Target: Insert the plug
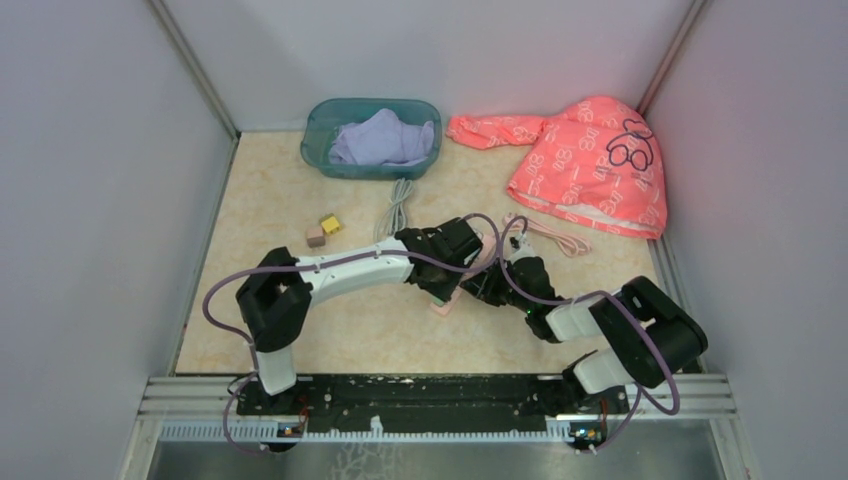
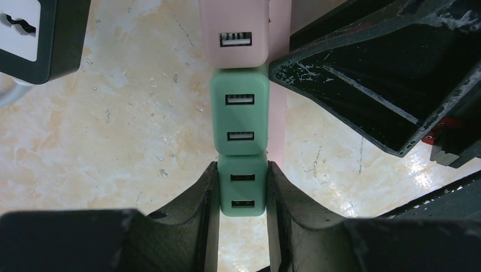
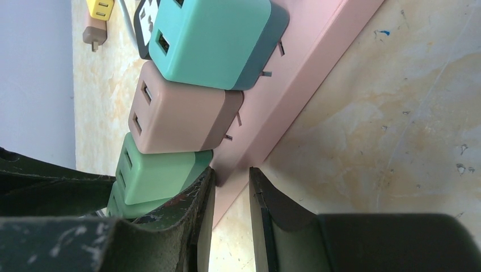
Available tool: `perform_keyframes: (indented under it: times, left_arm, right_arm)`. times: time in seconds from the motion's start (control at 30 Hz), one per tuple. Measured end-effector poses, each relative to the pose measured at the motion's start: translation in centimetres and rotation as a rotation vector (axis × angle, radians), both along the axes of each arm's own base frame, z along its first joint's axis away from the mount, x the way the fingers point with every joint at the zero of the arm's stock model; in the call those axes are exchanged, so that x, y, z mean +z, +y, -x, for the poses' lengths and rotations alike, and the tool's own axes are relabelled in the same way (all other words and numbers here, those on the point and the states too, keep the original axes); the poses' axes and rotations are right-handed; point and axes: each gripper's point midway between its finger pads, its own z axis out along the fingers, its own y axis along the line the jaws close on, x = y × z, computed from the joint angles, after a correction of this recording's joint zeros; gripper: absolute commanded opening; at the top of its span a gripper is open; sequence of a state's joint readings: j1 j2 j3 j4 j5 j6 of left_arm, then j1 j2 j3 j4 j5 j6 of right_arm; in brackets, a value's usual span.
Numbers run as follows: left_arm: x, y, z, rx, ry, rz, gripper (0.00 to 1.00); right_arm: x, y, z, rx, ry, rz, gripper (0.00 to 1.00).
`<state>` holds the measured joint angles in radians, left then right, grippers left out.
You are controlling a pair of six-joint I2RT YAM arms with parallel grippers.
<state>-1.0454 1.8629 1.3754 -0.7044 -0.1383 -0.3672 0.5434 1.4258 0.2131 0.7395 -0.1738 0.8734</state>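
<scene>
Beige marbled surface (image 1: 270, 190) floored a grey-walled booth, and we saw both arms bent inward to meet near its middle. At the back stood a teal basket (image 1: 315, 122) holding a lavender cloth (image 1: 385, 138), with a coral garment (image 1: 590, 165) spread to its right. A white cable (image 1: 398, 200) lay in front of the basket and a pink cable (image 1: 560, 238) nearer the garment. A yellow charger (image 1: 330, 224) and a brownish charger (image 1: 315, 236) sat together to the left of the arms' meeting point.

Between the arms lay a pink power strip (image 3: 317, 73) carrying a row of cube chargers. From the right wrist we counted a teal charger (image 3: 210, 39), a pink charger (image 3: 181, 107) and a mint charger (image 3: 161, 175), each touching its neighbour. Beside the teal and pink ones the strip showed empty socket slots.

Last in the row was the green charger (image 2: 242, 192). The left jaws were closed on it, one finger pressed to each side, with its two USB ports facing the wrist camera. It sat over the strip in line with the others, touching the mint one. We could not tell whether its prongs were in a socket.

The right jaws were at the strip's side, part-way along, just beside the mint charger. A black-and-white adapter (image 2: 28, 34) lay off to one side of the row.
</scene>
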Motion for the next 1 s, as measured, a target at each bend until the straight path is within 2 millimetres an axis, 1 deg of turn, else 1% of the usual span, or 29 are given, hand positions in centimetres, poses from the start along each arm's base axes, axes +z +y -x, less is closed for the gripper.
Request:
perform_keyframes:
  times: [0.2, 0.3, 0.37, 0.47, 0.57, 0.67, 0.73, 0.8, 1.0]
  left_arm:
    - [-0.1, 0.1, 0.1, 0.007, -0.01, 0.004, 0.0]
    - [0.5, -0.2, -0.1, 0.014, -0.028, 0.025, 0.06]
    - [0.6, -0.2, -0.1, 0.019, -0.032, 0.026, 0.14]
    - [0.7, -0.2, -0.2, 0.026, -0.037, 0.027, 0.28]
    - [0.8, -0.2, -0.2, 0.03, -0.042, 0.028, 0.49]
    - [0.8, -0.3, -0.2, 0.039, -0.04, 0.032, 0.6]
    - [0.9, -0.3, 0.0, 0.043, -0.041, 0.04, 0.66]
    - [1.3, -0.2, 0.2, 0.045, -0.055, 0.063, 0.69]
    - [3.9, 0.7, 0.7, 0.048, -0.124, 0.199, 0.74]
  right_arm:
    - [0.1, -0.2, 0.1, 0.002, -0.006, 0.015, 0.29]
    - [0.3, -0.5, 0.2, -0.001, -0.013, 0.032, 0.32]
    - [0.5, -0.7, 0.3, 0.001, -0.022, 0.041, 0.35]
    - [1.4, -0.9, 0.2, 0.002, -0.046, 0.053, 0.41]
    - [3.0, -1.1, -0.1, -0.002, -0.094, 0.066, 0.5]
    - [5.1, -1.5, -0.4, -0.014, -0.159, 0.08, 0.58]
    - [6.3, -2.0, -0.6, -0.029, -0.198, 0.097, 0.61]
    - [6.8, -2.5, -0.6, -0.042, -0.219, 0.117, 0.63]
    - [6.7, -4.9, -0.3, -0.104, -0.229, 0.216, 0.68]
